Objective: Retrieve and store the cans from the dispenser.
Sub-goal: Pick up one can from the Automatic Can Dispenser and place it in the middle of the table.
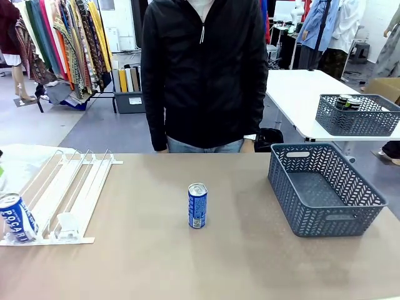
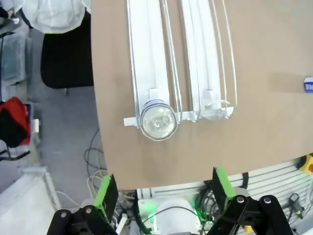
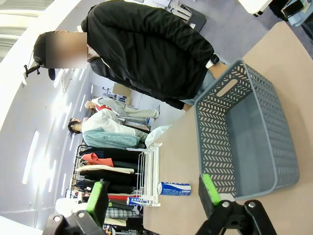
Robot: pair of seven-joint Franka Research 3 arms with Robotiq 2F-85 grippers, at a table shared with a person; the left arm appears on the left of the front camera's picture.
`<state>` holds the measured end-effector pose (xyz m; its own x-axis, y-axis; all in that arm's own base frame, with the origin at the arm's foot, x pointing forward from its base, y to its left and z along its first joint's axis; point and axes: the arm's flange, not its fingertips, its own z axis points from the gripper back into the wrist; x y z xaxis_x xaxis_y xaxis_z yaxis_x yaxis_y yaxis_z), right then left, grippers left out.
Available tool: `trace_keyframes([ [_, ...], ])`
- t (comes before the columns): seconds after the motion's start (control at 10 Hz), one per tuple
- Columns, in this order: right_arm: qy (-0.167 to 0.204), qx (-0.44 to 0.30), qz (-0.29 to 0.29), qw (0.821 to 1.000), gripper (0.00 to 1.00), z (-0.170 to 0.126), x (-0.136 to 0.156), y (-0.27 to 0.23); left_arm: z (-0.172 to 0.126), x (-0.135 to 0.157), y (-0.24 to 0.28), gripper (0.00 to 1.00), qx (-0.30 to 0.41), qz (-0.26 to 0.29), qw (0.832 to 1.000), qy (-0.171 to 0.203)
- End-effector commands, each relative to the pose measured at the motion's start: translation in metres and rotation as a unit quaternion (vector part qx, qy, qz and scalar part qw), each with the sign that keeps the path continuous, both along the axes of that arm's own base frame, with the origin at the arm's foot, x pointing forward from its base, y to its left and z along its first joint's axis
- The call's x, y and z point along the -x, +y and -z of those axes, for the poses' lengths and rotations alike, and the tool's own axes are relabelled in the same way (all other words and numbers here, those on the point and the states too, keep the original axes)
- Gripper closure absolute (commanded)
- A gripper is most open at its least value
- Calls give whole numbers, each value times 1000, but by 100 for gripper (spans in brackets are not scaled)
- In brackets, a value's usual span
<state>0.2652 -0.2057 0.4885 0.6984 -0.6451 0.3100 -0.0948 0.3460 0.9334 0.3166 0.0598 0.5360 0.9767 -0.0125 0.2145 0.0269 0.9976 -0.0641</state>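
Note:
The white dispenser (image 1: 72, 187) slopes down toward the table's front left. One blue can (image 1: 15, 217) rests against the front stop of its left lane. From above, in the left wrist view, that can's silver top (image 2: 157, 120) sits at the end of the rails (image 2: 203, 58). My left gripper (image 2: 164, 193) hangs open above it, off the table edge and holding nothing. A second blue can (image 1: 197, 205) stands upright mid-table. My right gripper (image 3: 154, 193) is open and empty, with this can (image 3: 173, 188) and the dispenser (image 3: 149, 171) far beyond it.
An empty grey lattice basket (image 1: 322, 187) stands at the table's right, close to my right gripper (image 3: 244, 127). A person in a black jacket (image 1: 203, 75) stands at the far edge. A similar basket (image 1: 356, 115) with cans sits on a white table behind.

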Motion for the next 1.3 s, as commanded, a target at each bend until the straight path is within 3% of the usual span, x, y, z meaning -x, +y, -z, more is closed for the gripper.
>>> trace_keyframes([
  [0.0,-20,-1,2,1000,0,-2,-4,0,1,-2,-8,0,-2,3,1000,3],
  [0.4,-20,-1,2,1000,0,-2,-4,0,54,-36,-19,0,1,-38,998,51],
  [0.7,-20,-1,2,1000,0,-2,-4,0,80,-56,-24,0,-39,-83,992,86],
  [1.0,-20,-1,2,1000,0,-2,-4,0,107,-69,-27,0,-39,-74,989,124],
  [1.2,-20,-1,2,1000,0,-2,-4,0,122,-75,-21,0,-35,-32,987,155],
])
